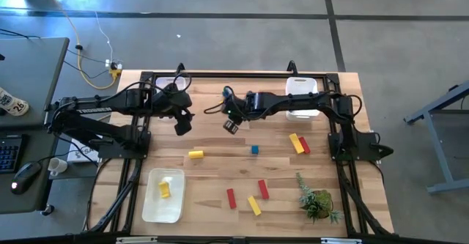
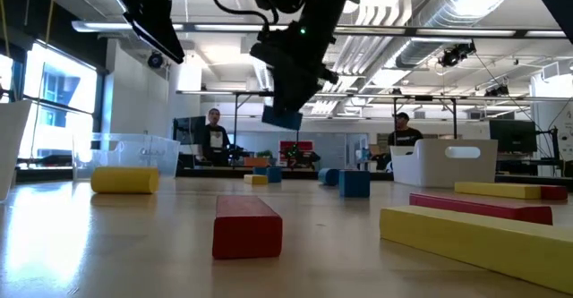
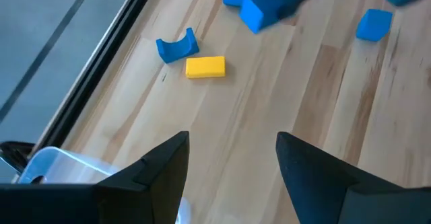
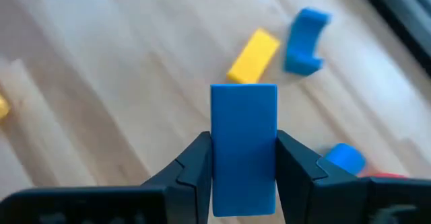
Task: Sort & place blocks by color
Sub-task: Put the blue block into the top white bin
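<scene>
Right gripper (image 4: 244, 173) clenched the blue bar (image 4: 244, 146) across its flat sides, looking rigid, light, smooth, likely slippery; left gripper (image 3: 232, 163) hung released.

The pale wooden surface (image 1: 212, 172) stands on a grey concrete floor (image 1: 242, 31) crossed by dark seams. A desk (image 1: 26, 75) sits alongside. Beyond, bright windows (image 2: 54, 106), exposed ceiling ducts (image 2: 448, 12), and two people (image 2: 215, 135) standing far back.
</scene>
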